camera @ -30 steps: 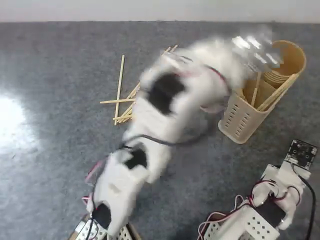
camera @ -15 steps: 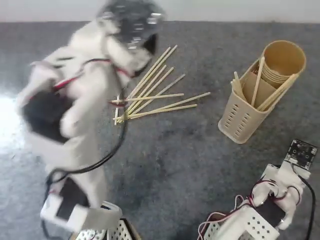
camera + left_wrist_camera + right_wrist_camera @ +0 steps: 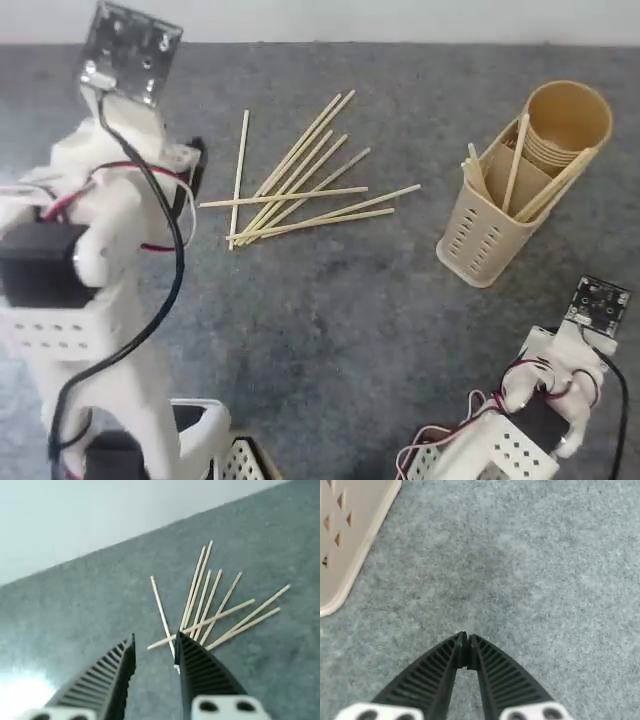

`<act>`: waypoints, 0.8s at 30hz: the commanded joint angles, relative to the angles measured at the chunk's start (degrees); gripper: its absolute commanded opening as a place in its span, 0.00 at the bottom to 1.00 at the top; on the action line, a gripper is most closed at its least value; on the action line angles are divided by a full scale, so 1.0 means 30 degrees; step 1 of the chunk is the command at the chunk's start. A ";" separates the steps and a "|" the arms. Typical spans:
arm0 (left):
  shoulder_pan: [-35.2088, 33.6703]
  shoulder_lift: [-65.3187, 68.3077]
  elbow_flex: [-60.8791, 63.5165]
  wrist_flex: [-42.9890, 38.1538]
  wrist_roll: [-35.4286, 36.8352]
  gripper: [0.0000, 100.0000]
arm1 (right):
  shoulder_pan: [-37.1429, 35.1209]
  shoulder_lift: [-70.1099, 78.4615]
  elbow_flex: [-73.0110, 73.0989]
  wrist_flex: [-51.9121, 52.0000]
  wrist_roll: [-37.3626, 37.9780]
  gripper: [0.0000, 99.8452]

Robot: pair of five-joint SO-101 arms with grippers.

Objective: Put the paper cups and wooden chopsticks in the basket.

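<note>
You are in the chopstick-gathering step. The paper cups sit stacked in one compartment of the basket, and a few sticks lean in the compartment beside them. The loose wooden chopsticks lie fanned and crossing on the grey worktop, well apart from the basket.

Your left arm stands raised beside the fan, on the side away from the basket. In its wrist view the left jaws are moderately open with nothing between them, and the chopsticks lie just beyond the tips.

Your right arm is parked near the basket. The right jaws are closed and empty over bare worktop.

Next, you probably want to bring the left jaws down over one stick, set across its length. The single chopstick at the near edge of the fan looks easiest. It crosses another stick, so lift it straight up or you may drag its neighbours.
</note>
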 commanded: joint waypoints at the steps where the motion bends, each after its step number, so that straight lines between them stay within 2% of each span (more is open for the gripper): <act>1: -0.1026 -0.1377 0.2476 0.0381 0.0293 0.12 | -0.0190 -0.0132 0.0029 -0.0220 0.0176 0.01; 4: -0.1700 -0.1934 0.5670 -0.0176 0.0264 0.12 | -0.0278 -0.0132 -0.0176 -0.0308 0.0264 0.01; 7: -0.1905 -0.2579 0.9099 -0.1905 0.0176 0.12 | -0.1245 -0.0132 -0.0205 -0.0190 0.0322 0.01; 10: -0.2315 -0.3927 1.2586 -0.3810 -0.0967 0.10 | -0.1538 -0.0132 -0.0733 0.0689 0.1377 0.02; 13: -0.2315 -0.5890 1.6777 -0.6037 -0.2139 0.06 | -0.1568 -0.0132 -0.2374 0.1978 0.1934 0.08; 16: -0.2315 -0.8059 2.1084 -0.8645 -0.2637 0.06 | -0.1568 -0.0132 -0.4659 0.3385 0.2022 0.13; 20: -0.2315 -1.0491 2.5861 -1.3040 -0.2637 0.06 | -0.1626 -0.0073 -0.7297 0.4352 0.2168 0.15; 22: -0.2315 -1.1165 2.8059 -1.5941 -0.2637 0.06 | -0.2300 0.0073 -0.8410 0.4498 0.3223 0.15; 24: -0.2315 -1.1341 2.9612 -1.7700 -0.2579 0.06 | -0.3209 0.0073 -0.9495 0.4733 0.4249 0.15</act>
